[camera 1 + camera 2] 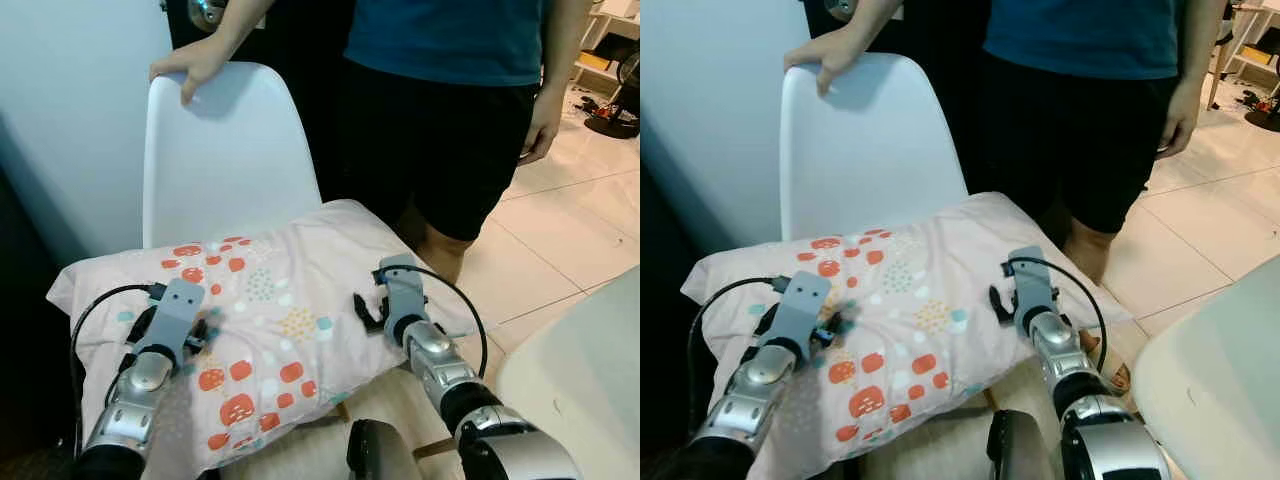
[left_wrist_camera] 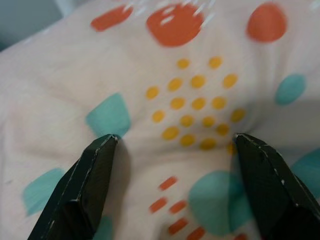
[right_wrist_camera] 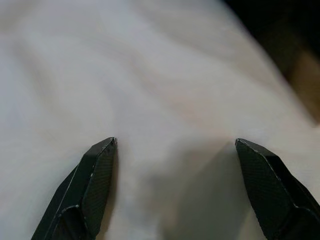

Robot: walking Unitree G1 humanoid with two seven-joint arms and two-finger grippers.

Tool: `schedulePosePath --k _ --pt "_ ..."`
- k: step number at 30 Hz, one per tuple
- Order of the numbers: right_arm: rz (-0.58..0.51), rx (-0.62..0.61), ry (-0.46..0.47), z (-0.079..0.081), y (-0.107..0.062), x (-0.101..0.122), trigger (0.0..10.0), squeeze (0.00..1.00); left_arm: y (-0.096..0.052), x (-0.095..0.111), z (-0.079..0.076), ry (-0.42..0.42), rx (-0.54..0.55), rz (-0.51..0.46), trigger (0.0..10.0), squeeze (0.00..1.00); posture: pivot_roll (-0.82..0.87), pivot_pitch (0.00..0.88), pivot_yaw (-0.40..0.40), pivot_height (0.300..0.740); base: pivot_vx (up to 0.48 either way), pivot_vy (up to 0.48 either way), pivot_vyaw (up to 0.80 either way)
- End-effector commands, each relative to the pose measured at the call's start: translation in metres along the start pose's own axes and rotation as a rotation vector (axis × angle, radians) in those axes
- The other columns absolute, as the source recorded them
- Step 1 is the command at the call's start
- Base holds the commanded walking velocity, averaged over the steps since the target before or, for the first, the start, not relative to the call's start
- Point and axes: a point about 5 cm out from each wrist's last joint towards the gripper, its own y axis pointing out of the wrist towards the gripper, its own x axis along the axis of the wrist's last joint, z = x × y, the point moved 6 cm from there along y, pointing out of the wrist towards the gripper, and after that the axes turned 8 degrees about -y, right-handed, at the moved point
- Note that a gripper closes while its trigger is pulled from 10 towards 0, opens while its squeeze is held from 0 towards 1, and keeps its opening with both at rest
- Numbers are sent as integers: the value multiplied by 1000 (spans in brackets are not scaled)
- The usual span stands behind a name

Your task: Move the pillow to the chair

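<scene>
A pale pink pillow (image 1: 270, 290) with orange, teal and yellow prints lies across the seat of a white chair (image 1: 235, 150), in front of its backrest, and hides the seat. My left gripper (image 2: 175, 142) is open, its fingertips spread against the printed fabric on the pillow's left part. My right gripper (image 3: 175, 142) is also open, its fingertips pressing on plain fabric near the pillow's right edge (image 1: 400, 300). Neither pair of fingers has fabric pinched between them.
A person in a blue top and black shorts (image 1: 440, 150) stands beside the chair, to its right, one hand (image 1: 190, 65) on top of the backrest. A white rounded surface (image 1: 580, 370) sits at my lower right. Tiled floor (image 1: 560, 230) stretches to the right.
</scene>
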Motion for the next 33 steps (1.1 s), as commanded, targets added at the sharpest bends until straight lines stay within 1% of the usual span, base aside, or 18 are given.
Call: schedulePosePath --k 1,6,8,9,10,14,15,17,18,19,20,21,22,23,25,26,28,33 --pt "21 -71 16 -15 -1 -5 10000 0 -6 -36 15 9 42 118 10000 0 45 0 -107 552 0 0 0" --pt "42 -171 14 -40 -3 -6 10000 0 -10 -45 42 18 121 134 10000 0 47 0 -108 552 0 0 0" --pt "19 -267 17 -65 -4 4 10000 0 -18 -49 83 94 232 145 10000 0 48 0 -105 552 0 0 0" --pt "19 -267 17 -65 -4 4 10000 0 -18 -49 83 94 232 145 10000 0 48 0 -105 552 0 0 0" --pt "-17 -295 5 -73 -4 14 10000 0 -23 -47 105 105 301 144 10000 0 53 0 -111 552 0 0 0" --pt "-78 -261 39 -72 -2 29 10000 0 -26 -37 121 121 351 115 10000 0 56 0 -117 552 0 0 0" --pt "-140 -147 80 -55 3 43 10000 0 -23 -17 122 85 362 36 10000 0 58 0 -121 552 0 0 0" --pt "-218 75 159 -16 5 58 10000 0 -6 30 81 -32 221 -148 10000 0 72 0 -133 552 0 0 0" --pt "-218 75 159 -16 5 58 10000 0 -6 30 81 -32 221 -148 10000 0 72 0 -133 552 0 0 0" --pt "-245 147 187 0 5 64 10000 0 0 53 54 -85 140 -228 10000 0 70 0 -135 552 0 0 0" --pt "-245 147 187 0 5 64 10000 0 0 53 54 -85 140 -228 10000 0 70 0 -135 552 0 0 0" --pt "-271 203 207 15 4 70 10000 0 3 76 25 -134 68 -302 10000 0 68 0 -134 552 0 0 0" --pt "-271 203 207 15 4 70 10000 0 3 76 25 -134 68 -302 10000 0 68 0 -134 552 0 0 0" --pt "-289 250 210 29 3 73 10000 0 3 94 2 -168 7 -355 10000 0 73 0 -136 552 0 0 0" --pt "-292 307 181 46 1 73 10000 0 3 108 -19 -190 -41 -394 10000 0 74 0 -142 552 0 0 0" --pt "-292 307 181 46 1 73 10000 0 3 108 -19 -190 -41 -394 10000 0 74 0 -142 552 0 0 0" --pt "-242 408 35 77 -4 58 10000 0 8 110 -48 -173 -121 -391 10000 0 72 0 -155 552 0 0 0" --pt "-181 456 -36 91 -5 45 10000 0 13 92 -65 -137 -174 -327 10000 0 67 0 -159 552 0 0 0"
